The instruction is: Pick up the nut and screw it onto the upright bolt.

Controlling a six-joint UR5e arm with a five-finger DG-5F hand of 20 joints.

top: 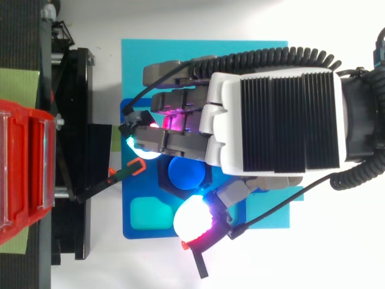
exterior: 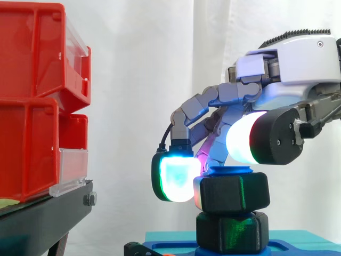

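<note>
Fingers [exterior: 173, 178] of the hand [exterior: 298, 69] curled round the nut [exterior: 234, 193], pads at 10 and 6 o'clock of the bolt [top: 186, 173] from above, nut already on the bolt with blue tip showing, so apparently picked and started, screwing down left.

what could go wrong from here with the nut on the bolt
1. The nut looks slightly tilted on the blue bolt, so turning it now may cross-thread or jam it.
2. The hand meets the nut with one glowing pad at its left side and another over its upper right edge. That uneven grip might slip during a turn.
</note>
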